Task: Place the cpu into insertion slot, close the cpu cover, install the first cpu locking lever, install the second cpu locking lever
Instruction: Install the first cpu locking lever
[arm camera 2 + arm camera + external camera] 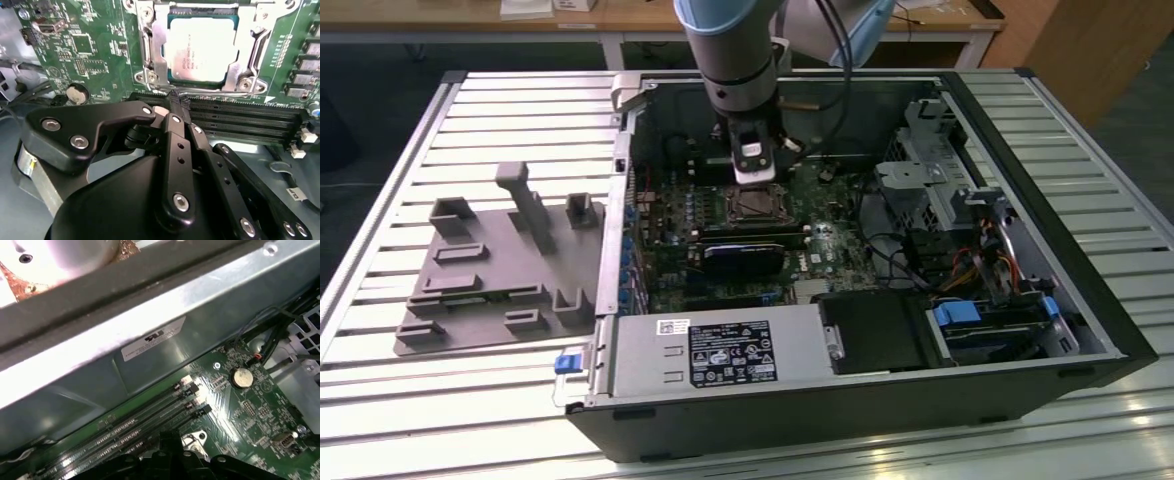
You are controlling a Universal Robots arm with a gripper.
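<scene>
— Where is the chip?
— The cpu (pixel 200 47) lies flat in the insertion slot (pixel 150 47) on the green board, the cpu cover (pixel 252 52) closed around it.
— And the gripper (pixel 176 104)?
— Its fingers are pressed together just beside the socket's edge, holding nothing.
</scene>
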